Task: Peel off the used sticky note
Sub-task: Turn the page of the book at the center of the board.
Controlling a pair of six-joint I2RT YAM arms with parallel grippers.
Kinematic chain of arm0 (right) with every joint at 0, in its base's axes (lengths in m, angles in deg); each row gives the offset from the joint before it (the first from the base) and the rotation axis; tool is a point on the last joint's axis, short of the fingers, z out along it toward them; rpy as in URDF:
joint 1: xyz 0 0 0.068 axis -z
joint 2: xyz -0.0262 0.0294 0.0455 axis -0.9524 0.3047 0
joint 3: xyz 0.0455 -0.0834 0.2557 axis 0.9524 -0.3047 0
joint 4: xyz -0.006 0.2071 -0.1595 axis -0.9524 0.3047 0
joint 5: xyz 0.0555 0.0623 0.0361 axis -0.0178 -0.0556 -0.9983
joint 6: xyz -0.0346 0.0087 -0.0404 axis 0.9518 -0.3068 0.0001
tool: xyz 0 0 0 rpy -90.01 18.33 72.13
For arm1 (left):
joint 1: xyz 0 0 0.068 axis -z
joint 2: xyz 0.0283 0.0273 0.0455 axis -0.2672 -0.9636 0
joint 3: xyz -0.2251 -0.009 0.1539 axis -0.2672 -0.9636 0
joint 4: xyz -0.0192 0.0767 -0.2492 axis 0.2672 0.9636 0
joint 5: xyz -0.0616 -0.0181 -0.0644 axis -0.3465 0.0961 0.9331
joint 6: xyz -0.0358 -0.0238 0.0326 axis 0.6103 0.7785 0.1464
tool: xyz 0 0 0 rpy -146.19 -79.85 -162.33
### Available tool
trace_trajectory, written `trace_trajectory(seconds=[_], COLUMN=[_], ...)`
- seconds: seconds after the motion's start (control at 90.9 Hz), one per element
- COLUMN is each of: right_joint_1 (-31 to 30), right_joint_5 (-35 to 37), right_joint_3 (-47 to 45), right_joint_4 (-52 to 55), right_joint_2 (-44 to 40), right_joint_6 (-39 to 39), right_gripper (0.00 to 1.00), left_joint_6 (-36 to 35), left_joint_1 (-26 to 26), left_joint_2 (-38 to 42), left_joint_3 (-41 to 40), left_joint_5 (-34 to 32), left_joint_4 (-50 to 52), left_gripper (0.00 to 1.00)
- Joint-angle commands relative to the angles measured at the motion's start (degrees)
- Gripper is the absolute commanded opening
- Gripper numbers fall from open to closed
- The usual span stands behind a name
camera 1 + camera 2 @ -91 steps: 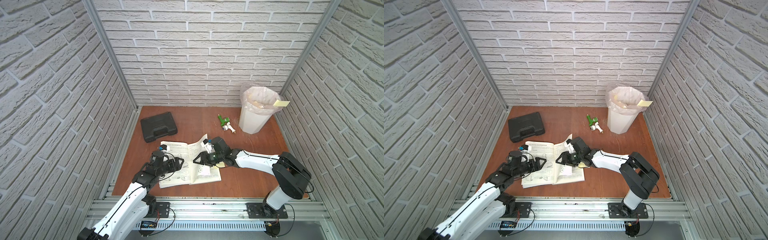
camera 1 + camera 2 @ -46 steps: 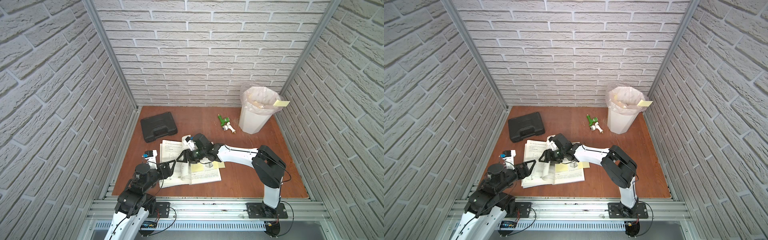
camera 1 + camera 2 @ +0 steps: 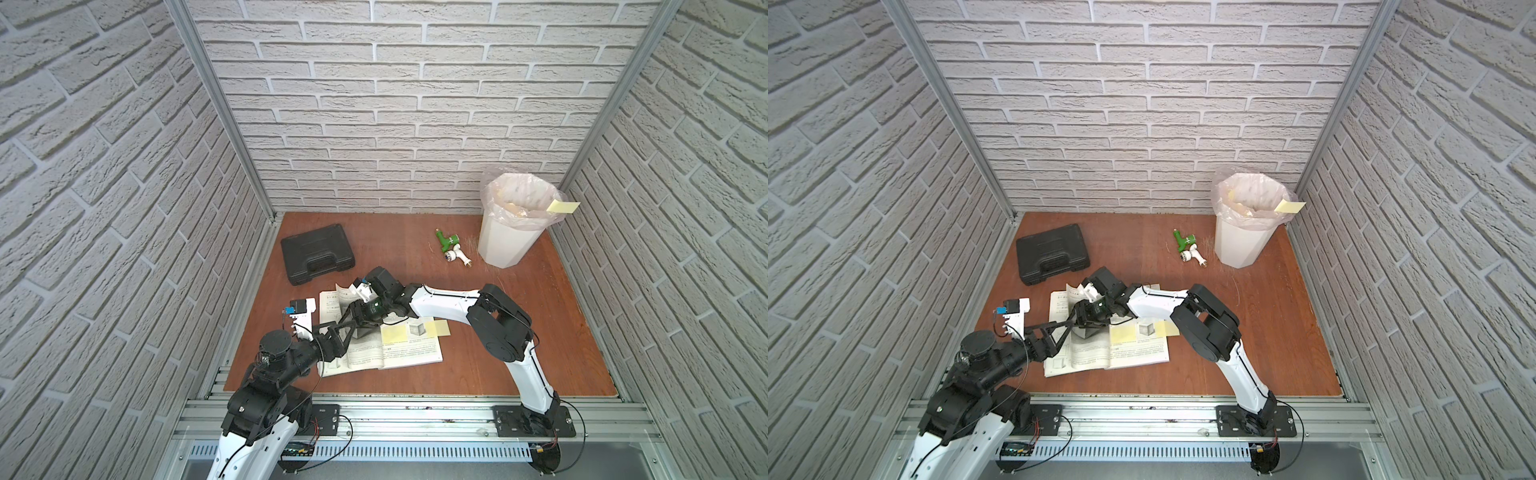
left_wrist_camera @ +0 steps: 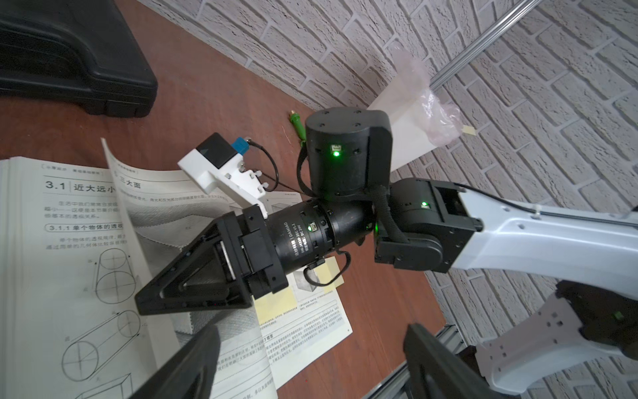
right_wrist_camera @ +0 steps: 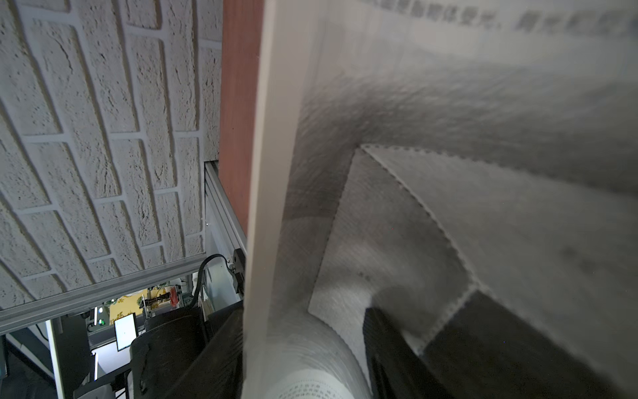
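An open book (image 3: 411, 353) lies near the table's front, and on its right page two yellow sticky notes (image 3: 394, 333) (image 3: 440, 328) flank a cube drawing. My right gripper (image 3: 355, 324) is low over the book's middle. A lifted page (image 5: 272, 172) stands and curls between its parted fingers, which are not pinched flat on it. The left gripper (image 3: 334, 343) hovers just in front of it over the left page, open and empty. The left wrist view shows its wide-apart fingers (image 4: 193, 362), with the nearer sticky note (image 4: 276, 304) beyond the right gripper.
A black case (image 3: 316, 259) lies at the back left. A green and white toy (image 3: 449, 245) sits beside a lined white bin (image 3: 505, 245) at the back right, with another yellow note (image 3: 563, 206) stuck on its rim. Brick walls close three sides.
My right gripper has swept left across the book from beside the sticky notes to its middle, taking a page with it. The left arm has risen and its jaws have widened.
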Motion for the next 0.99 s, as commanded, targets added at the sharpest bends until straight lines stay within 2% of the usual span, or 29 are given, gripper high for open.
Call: trace_trajectory(seconds=[0.0, 0.286, 0.407, 0.627, 0.781, 0.979], right_joint_1=[1.53, 4.18, 5.28, 6.72, 6.76, 6.66], right_joint_5=[-5.51, -11.47, -12.79, -14.03, -14.29, -15.44], right_joint_3=[2.59, 10.25, 10.86, 10.95, 10.4, 7.36], right_joint_4=[-0.26, 4.18, 2.16, -1.17, -4.82, -16.25], right_joint_2=[1.3, 5.04, 5.7, 6.97, 7.92, 9.24], right_joint_6=[1.73, 4.78, 4.0, 1.57, -1.46, -10.05], right_gripper=[0.58, 0.56, 0.54, 0.45, 0.4, 0.38], left_joint_6=[0.49, -0.01, -0.01, 0.04, -0.11, -0.18], left_joint_1=[1.42, 10.25, 12.83, 16.91, 20.23, 24.02], left_joint_2=[-1.78, -7.39, -10.82, -18.0, -24.62, -34.86], left_joint_3=[-2.57, -5.8, -6.85, -8.6, -8.9, -7.29], left_joint_5=[2.62, -3.09, -4.6, -7.21, -9.97, -12.81], left_joint_4=[-7.34, -14.48, -17.9, -24.61, -28.42, -32.3], left_gripper=[0.88, 0.88, 0.88, 0.88, 0.87, 0.86])
